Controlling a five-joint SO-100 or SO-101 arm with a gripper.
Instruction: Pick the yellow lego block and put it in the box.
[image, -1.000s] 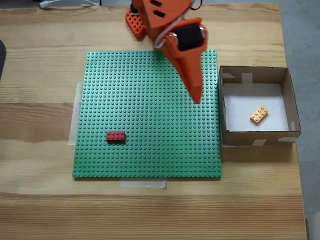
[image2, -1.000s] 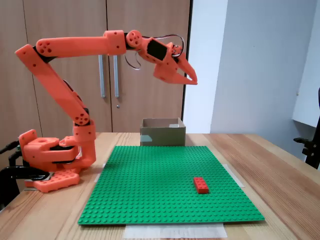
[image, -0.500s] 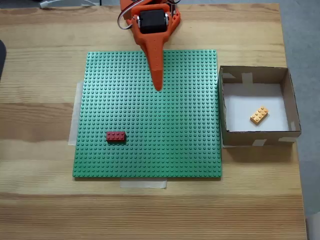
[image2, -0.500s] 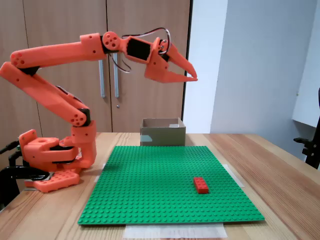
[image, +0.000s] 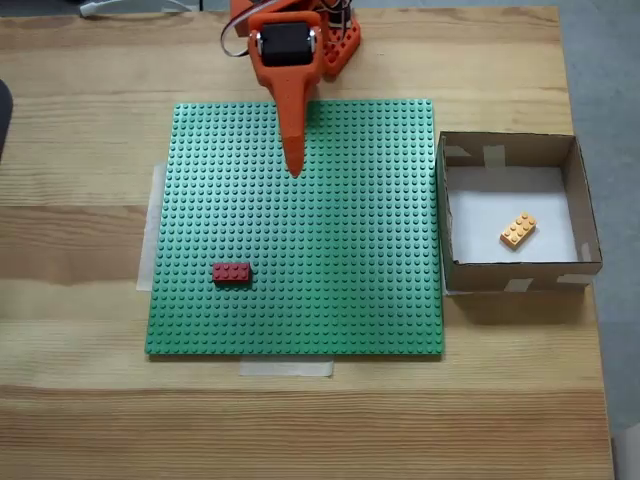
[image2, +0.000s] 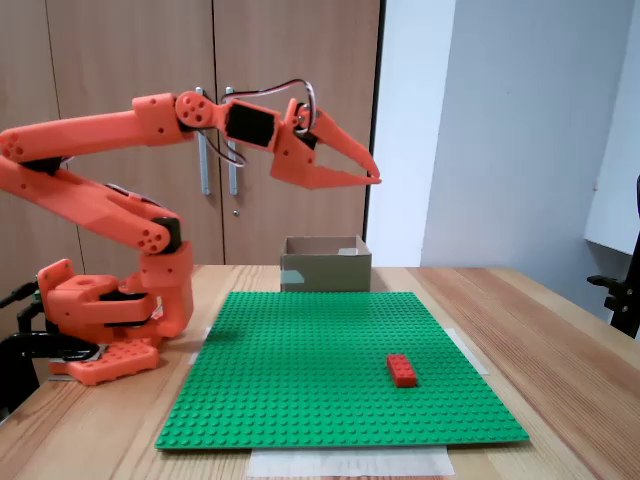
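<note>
The yellow lego block (image: 518, 230) lies tilted on the white bottom of the box (image: 520, 271), which stands to the right of the green baseplate in the top-down fixed view. In the side fixed view the box (image2: 322, 272) stands behind the plate, and its walls hide the block. My orange gripper (image: 295, 168) hangs high in the air over the far middle of the plate, well to the left of the box. Seen from the side, the gripper (image2: 375, 180) has its fingertips together and holds nothing.
A red brick (image: 232, 272) sits on the green studded baseplate (image: 330, 300), near its front left; in the side view the red brick (image2: 402, 370) is at front right. The arm's base (image2: 100, 310) stands beyond the plate's far edge. Bare wooden table surrounds the plate.
The arm has swung away from the box, leftward in the top-down view, and folded back toward its base. The gripper stayed shut and empty. Both bricks kept their places.
</note>
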